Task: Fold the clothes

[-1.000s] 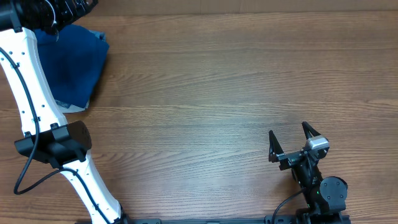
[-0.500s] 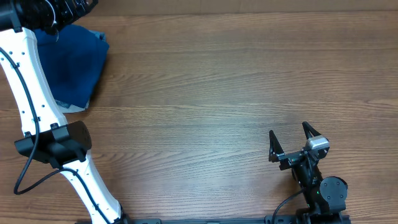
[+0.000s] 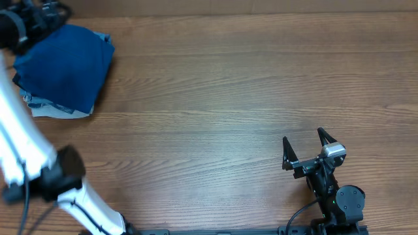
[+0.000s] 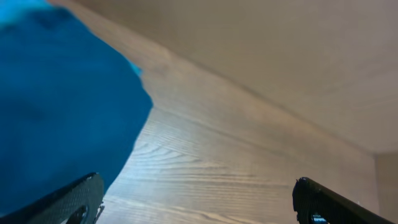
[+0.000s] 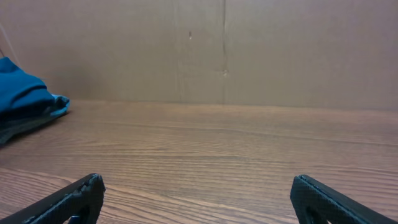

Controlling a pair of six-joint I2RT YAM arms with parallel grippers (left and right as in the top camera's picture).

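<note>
The royal-blue T-shirt (image 3: 64, 65) lies in a folded bundle at the table's far left corner. It fills the left of the left wrist view as the same blue cloth (image 4: 56, 106). My left gripper (image 4: 199, 205) hangs open high over the bundle's far left corner, with bare wood between its fingers. My left arm (image 3: 19, 150) runs up the left edge of the overhead view. My right gripper (image 3: 305, 147) stands open near the front right, far from the shirt, with nothing in it. In the right wrist view the shirt (image 5: 22, 93) shows small at far left.
A pale light-blue garment (image 3: 57, 111) peeks out under the shirt's near edge. A brown cardboard wall (image 5: 224, 50) closes off the far side of the wooden table (image 3: 215, 111).
My left arm has swung left and drawn back, uncovering the left part of the blue bundle. The shirt and the right arm have not moved.
</note>
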